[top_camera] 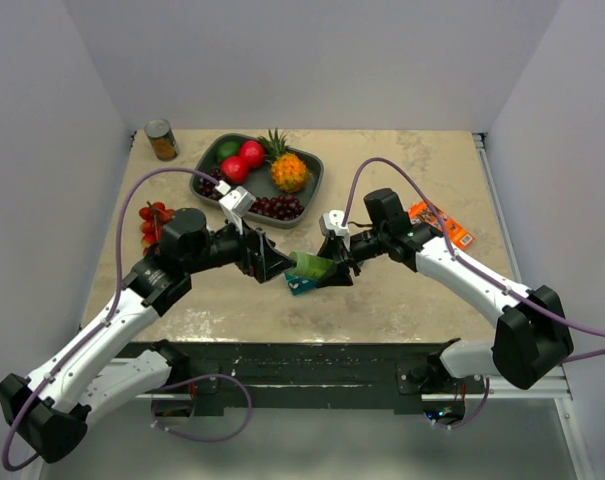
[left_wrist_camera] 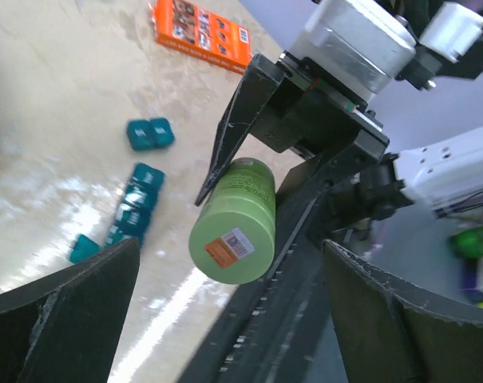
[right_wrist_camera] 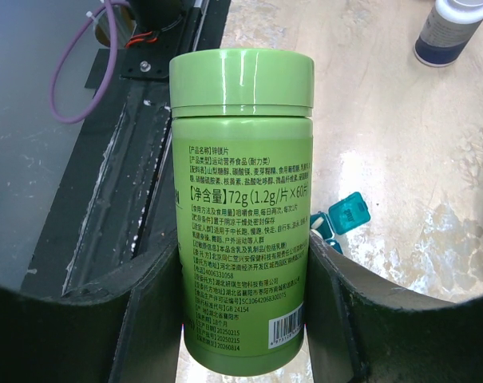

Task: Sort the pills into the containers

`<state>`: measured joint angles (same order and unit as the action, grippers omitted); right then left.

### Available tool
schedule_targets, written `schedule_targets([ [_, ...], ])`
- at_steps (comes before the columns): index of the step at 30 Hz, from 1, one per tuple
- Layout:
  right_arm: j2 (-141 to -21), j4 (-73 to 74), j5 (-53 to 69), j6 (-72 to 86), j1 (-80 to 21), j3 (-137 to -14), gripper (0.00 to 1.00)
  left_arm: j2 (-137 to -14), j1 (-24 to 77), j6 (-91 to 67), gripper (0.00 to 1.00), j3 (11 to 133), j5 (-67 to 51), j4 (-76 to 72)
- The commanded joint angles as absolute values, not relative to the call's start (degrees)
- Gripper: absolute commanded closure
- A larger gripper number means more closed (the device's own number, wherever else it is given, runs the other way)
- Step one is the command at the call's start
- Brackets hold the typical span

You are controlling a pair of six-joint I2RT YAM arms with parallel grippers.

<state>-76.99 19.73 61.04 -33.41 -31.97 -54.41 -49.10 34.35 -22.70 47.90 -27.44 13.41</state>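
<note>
**Positions are given from the green bottle (right_wrist_camera: pixel 241 175).**

1. Table (top_camera: pixel 382 312): mottled beige top with plain pale walls on three sides.
2. Fruit tray (top_camera: pixel 319 178): well behind the bottle, outside your task.
3. Right claw (right_wrist_camera: pixel 245 311): clamped on the bottle's lower body, cap pointing away. You are probably offering the cap to the other arm.
4. Left claw (left_wrist_camera: pixel 233 327): jaws spread wide and empty, facing the bottle just short of it, likely lined up for the cap.
5. Orange packet (top_camera: pixel 440 224): to the bottle's right, flat on the table.
6. Containers (left_wrist_camera: pixel 137 203): your target, teal cubes in short strips on the table just below the bottle, untouched.
</note>
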Motion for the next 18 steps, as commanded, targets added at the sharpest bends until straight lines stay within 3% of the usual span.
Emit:
schedule_targets([
  [1, -76.3, 18.6, 62.9, -33.0, -32.0, -56.8, 1.00, -50.5, 33.7, -43.0, 0.00, 47.9, -32.0, 9.7],
  [10, -76.4, 18.5, 62.8, -32.9, -32.0, -56.8, 1.00, -57.8, 33.8, -39.3, 0.00, 50.5, -32.0, 16.0],
  [15, -76.6, 18.4, 62.6, -32.9, -32.0, -56.7, 1.00, -60.2, 34.5, -38.3, 0.11, 51.0, -33.0, 16.0],
  [18, -76.6, 18.4, 62.6, -32.8, -32.1, -56.7, 1.00, -61.2, 34.8, -38.0, 0.24, 51.4, -34.6, 14.9],
])
